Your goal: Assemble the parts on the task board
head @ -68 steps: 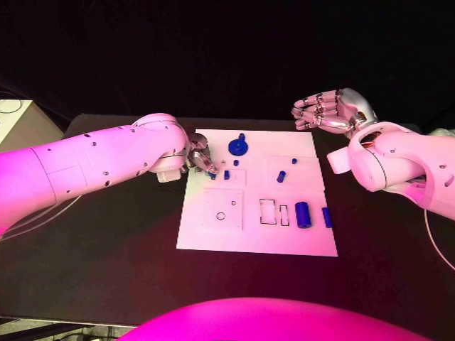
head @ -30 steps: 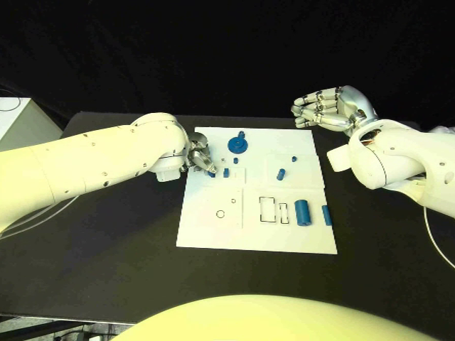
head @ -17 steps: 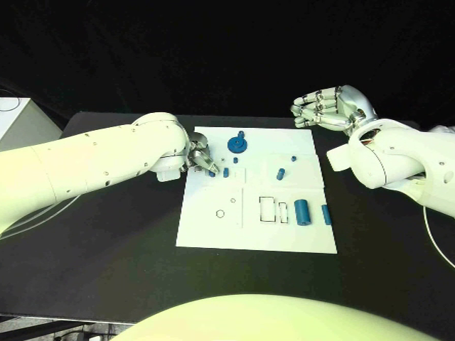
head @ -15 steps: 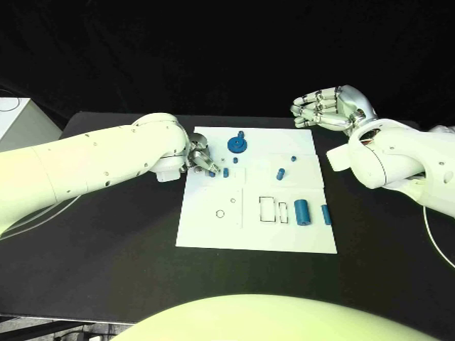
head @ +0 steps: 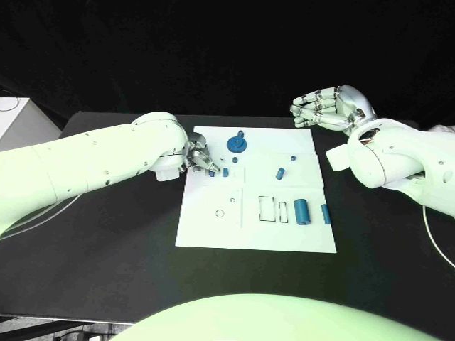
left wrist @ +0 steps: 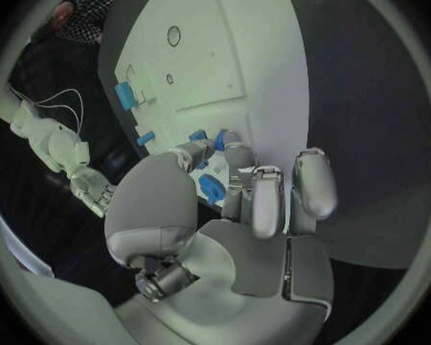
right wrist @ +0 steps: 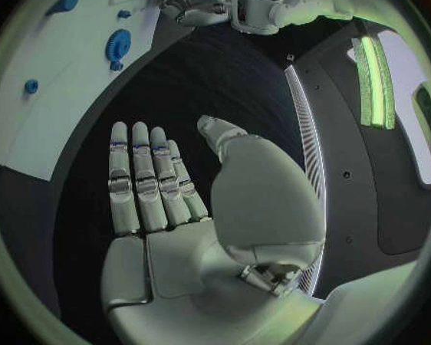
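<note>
While the left hand [head: 200,159] is poised over a blue peg [head: 225,171] at the task board [head: 212,234] edge, the right hand [head: 330,110] hovers empty, fingers apart.

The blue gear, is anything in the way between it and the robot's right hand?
Nothing visible. The right hand is held up off the board's far right corner, and only bare white board and black table lie between it and the blue gear.

White task board with small blue parts on a black table

A flat white rectangular task board [head: 257,234] is laid in the middle of the table, marked with outlined rectangular recesses and a small round hole. A blue gear-shaped disc [head: 236,147] is seen near its far edge, a short blue peg [head: 280,172] lies tilted near the middle, and a larger blue cylinder [head: 302,211] and a smaller blue block [head: 325,214] are set side by side near the right edge.
</note>
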### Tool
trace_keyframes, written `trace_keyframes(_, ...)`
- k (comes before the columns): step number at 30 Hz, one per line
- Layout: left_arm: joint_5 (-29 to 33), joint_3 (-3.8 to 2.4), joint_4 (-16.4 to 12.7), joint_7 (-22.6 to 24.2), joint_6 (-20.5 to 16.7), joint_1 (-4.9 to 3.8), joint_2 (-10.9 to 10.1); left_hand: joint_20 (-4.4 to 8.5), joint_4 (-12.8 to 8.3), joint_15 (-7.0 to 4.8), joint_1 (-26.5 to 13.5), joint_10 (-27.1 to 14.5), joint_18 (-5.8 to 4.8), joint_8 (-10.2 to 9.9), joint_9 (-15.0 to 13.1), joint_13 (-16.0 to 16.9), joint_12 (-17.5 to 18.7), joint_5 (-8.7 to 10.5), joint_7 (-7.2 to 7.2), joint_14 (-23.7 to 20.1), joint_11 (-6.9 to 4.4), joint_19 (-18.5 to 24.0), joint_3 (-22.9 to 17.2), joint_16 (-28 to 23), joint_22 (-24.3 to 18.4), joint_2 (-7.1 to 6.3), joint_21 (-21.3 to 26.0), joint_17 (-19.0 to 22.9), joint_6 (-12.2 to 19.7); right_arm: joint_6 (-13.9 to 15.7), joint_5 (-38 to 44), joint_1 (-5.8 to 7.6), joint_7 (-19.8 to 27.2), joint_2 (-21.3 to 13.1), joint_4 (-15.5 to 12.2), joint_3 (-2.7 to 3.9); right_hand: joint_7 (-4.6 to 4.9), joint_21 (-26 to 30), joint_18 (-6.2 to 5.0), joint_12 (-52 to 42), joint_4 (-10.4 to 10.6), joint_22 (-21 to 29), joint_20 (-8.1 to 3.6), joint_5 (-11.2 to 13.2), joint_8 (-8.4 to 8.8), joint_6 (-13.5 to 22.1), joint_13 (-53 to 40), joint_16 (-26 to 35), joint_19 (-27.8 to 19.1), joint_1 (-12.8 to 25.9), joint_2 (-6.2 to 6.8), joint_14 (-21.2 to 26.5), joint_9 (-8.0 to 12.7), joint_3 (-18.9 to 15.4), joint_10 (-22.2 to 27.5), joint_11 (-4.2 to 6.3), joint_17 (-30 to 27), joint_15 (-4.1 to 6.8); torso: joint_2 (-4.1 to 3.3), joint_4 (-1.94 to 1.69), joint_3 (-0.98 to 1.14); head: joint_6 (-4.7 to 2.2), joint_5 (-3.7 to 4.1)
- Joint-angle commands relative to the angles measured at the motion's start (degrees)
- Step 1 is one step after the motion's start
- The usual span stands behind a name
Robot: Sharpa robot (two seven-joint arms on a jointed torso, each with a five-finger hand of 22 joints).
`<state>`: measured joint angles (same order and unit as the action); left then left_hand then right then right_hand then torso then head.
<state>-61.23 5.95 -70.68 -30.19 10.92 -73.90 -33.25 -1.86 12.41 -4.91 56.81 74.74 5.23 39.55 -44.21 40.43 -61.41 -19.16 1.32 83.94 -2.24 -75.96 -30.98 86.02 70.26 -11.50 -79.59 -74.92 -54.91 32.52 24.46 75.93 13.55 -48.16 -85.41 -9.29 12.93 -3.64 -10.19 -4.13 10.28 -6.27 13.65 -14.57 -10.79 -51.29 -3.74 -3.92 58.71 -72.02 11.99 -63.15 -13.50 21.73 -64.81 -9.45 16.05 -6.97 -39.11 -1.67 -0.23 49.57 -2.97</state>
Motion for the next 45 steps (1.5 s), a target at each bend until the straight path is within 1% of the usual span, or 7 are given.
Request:
trace_keyframes(1, 0.3, 0.10, 0.3, -0.5, 0.8, 0.16, 0.0, 0.14, 0.1, -0.34, -0.1, -0.4, -0.62, -0.3, 0.1, 0.0, -0.1, 0.36, 0.23, 3.7, -0.08, 0.2, 0.4, 0.2, -0.1, -0.10, 0.3, -5.4, 0.0, -1.0, 0.1, -0.04, 0.3, 0.0, 0.0, 0.01, 0.39, 0.0, -0.33, 0.2, 0.0, 0.1, 0.05, -0.3, 0.36, 0.1, 0.1, 0.2, -0.4, 0.3, -0.36, 0.2, 0.1, -0.4, 0.2, -0.24, -0.1, -0.40, 0.03, -0.01, 0.00, -0.05, 0.00)
trace_keyframes(12, 1.5, -0.77, -1.7, 3.1, -5.2, 0.17, -2.1, 0.11, 3.4, 0.19, 1.4, -5.1, 0.22, -1.5, 0.5, -8.0, 5.5, -0.10, 1.18, 2.4, 0.70, 3.1, 4.8, -1.9, -3.9, -0.25, 2.7, -0.8, 2.3, -1.1, 0.1, -0.18, 0.2, -0.1, 0.0, 0.01, 0.40, 0.0, -0.34, 0.2, 0.0, 0.2, 0.07, -0.3, 0.40, 0.1, 0.1, 0.2, -0.4, 0.4, -0.39, 0.2, 0.1, -0.5, 0.2, -0.26, -0.2, -0.42, 0.10, 0.00, 0.03, -0.27, 0.27)
trace_keyframes(22, 6.3, -1.46, -3.0, 9.1, -11.3, 0.15, -3.2, -0.87, 4.3, 1.25, 0.5, -8.5, 1.05, -2.2, 1.1, -11.0, 7.9, 4.20, 2.44, 1.5, 1.93, 6.0, 8.9, -3.4, -7.8, -0.22, 5.5, 2.0, 4.8, -1.2, 0.1, -0.26, 0.1, -0.1, 0.0, 0.01, 0.42, 0.0, -0.34, 0.2, 0.1, 0.2, 0.08, -0.3, 0.42, 0.1, 0.1, 0.2, -0.4, 0.4, -0.40, 0.3, 0.1, -0.5, 0.3, -0.27, -0.2, -0.43, 0.01, 0.01, -0.01, -0.53, 0.31)
trace_keyframes(28, 13.1, -1.55, -2.0, 18.6, -16.9, 0.15, -3.4, -3.28, 4.3, 4.23, 1.8, -16.2, 3.90, -3.4, 2.7, -12.6, 9.8, 3.71, 5.73, -6.2, 5.12, 18.8, 11.4, -10.7, -22.3, 1.15, 16.2, 16.3, 11.4, -1.0, 0.1, -0.28, 0.1, -0.1, 0.0, 0.00, 0.43, 0.0, -0.32, 0.2, 0.0, 0.4, 0.16, -0.4, 0.49, 0.1, 0.1, 0.2, -0.7, 0.3, -0.40, 0.5, 0.1, -0.6, 0.3, -0.30, -0.4, -0.51, 0.06, -0.01, 0.06, -0.69, 0.34)
trace_keyframes(32, 12.8, -1.50, -1.1, 24.3, -20.2, 0.16, -2.9, -5.97, 1.9, 7.39, 14.4, -25.3, 4.78, -6.1, 6.6, -16.2, 14.3, 3.56, 8.92, -22.1, 8.22, 27.2, 8.8, -23.8, -30.2, 0.53, 25.6, 36.3, 16.9, -0.9, 0.1, -0.29, 0.1, -0.1, 0.0, 0.00, 0.43, 0.0, -0.31, 0.2, 0.0, 0.5, 0.21, -0.4, 0.52, 0.1, 0.1, 0.3, -0.8, 0.2, -0.43, 0.7, 0.1, -0.6, 0.3, -0.31, -0.5, -0.56, 0.05, -0.06, 0.04, -1.14, 0.65)
trace_keyframes(38, 3.4, -0.83, 1.0, 32.1, -23.9, 0.48, -0.8, -7.10, -2.9, 8.11, 25.1, -31.0, 5.17, -8.9, 11.7, -21.0, 19.8, 3.71, 9.59, -25.2, 9.40, 28.0, 3.5, -26.1, -31.9, -0.87, 28.5, 38.8, 18.6, -1.0, 0.1, -0.29, 0.1, -0.1, 0.0, 0.00, 0.37, 0.0, -0.33, 0.2, -0.2, 0.7, 0.25, -0.4, 0.54, 0.0, 0.1, 0.2, -0.9, 0.0, -0.52, 0.8, 0.1, -0.6, 0.4, -0.28, -0.6, -0.58, -0.05, 0.05, -0.05, -1.75, 0.83)
trace_keyframes(45, -7.4, 0.19, 4.6, 35.6, -23.9, 0.91, 2.5, -7.33, -4.8, 8.39, 25.4, -30.9, 5.14, -11.3, 16.9, -25.7, 23.8, 3.99, 8.78, -25.8, 9.77, 28.7, 1.7, -26.4, -31.1, -2.57, 28.0, 40.7, 17.0, -1.0, 0.2, -0.30, 0.2, 0.0, 0.1, 0.00, 0.35, 0.0, -0.34, 0.2, -0.2, 0.7, 0.25, -0.4, 0.54, 0.0, 0.1, 0.2, -0.9, -0.1, -0.55, 0.8, 0.1, -0.6, 0.3, -0.27, -0.7, -0.58, -0.09, 0.11, 0.06, -2.03, 0.94)
